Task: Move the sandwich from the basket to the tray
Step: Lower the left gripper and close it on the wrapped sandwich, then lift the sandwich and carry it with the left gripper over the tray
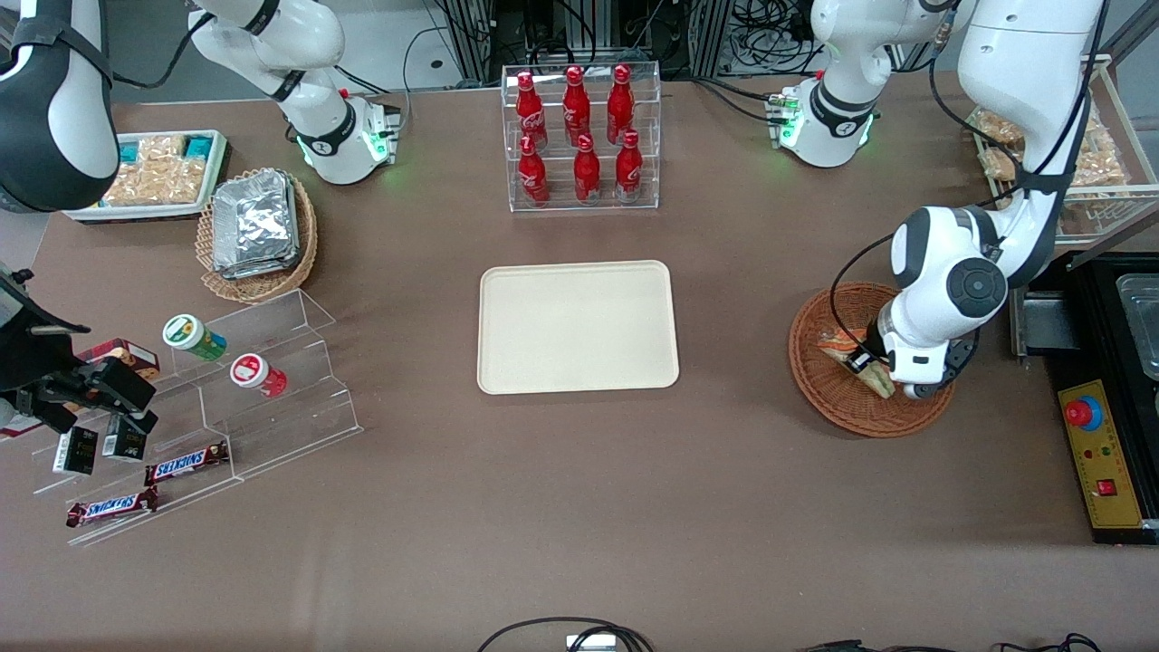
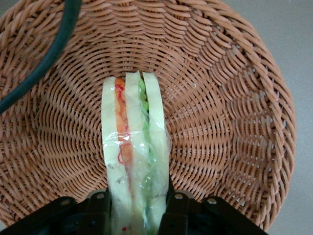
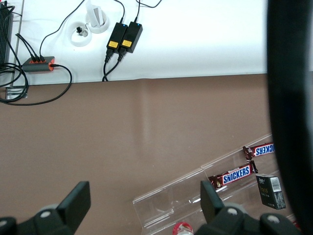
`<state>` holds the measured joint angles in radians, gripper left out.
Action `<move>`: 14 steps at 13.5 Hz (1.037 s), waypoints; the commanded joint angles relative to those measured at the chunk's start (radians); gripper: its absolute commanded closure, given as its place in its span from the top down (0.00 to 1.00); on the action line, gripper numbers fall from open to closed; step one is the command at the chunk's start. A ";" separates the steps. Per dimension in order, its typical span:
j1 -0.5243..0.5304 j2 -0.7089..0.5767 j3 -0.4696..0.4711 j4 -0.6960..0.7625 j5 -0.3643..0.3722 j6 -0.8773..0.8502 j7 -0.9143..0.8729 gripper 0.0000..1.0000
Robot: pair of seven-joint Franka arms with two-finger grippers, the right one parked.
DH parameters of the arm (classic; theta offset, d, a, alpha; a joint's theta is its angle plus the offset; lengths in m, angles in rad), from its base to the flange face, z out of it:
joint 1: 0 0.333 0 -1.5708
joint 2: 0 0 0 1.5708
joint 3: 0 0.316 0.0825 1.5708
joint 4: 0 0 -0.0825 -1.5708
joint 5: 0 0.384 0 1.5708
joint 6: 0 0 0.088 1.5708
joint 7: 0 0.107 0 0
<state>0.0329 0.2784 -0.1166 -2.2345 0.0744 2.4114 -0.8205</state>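
Note:
The sandwich (image 2: 132, 142) is a wrapped wedge of pale bread with orange and green filling, standing on edge in the reddish-brown wicker basket (image 2: 234, 122). My left gripper (image 2: 138, 210) is down inside the basket, and its black fingers (image 2: 98, 210) press on both bread faces around the middle of the wedge, shut on it. In the front view the gripper (image 1: 871, 367) and sandwich (image 1: 847, 349) are low in the basket (image 1: 842, 407), toward the working arm's end of the table. The cream tray (image 1: 578, 326) lies bare at the table's middle.
A clear rack of red bottles (image 1: 582, 136) stands farther from the front camera than the tray. A tan basket of foil packs (image 1: 258, 231), a white snack tray (image 1: 154, 172) and a stepped acrylic stand (image 1: 226, 398) sit toward the parked arm's end. A black control box (image 1: 1100, 462) sits beside the basket.

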 commanded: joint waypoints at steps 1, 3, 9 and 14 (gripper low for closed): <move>-0.005 -0.050 -0.002 0.016 0.022 -0.058 -0.022 0.15; -0.005 -0.106 -0.049 0.061 0.022 -0.148 -0.011 0.15; -0.004 -0.140 -0.239 0.303 0.019 -0.448 0.000 0.15; -0.005 -0.078 -0.428 0.320 0.021 -0.371 0.001 0.14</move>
<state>0.0253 0.1519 -0.4970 -1.9421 0.0807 2.0133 -0.8200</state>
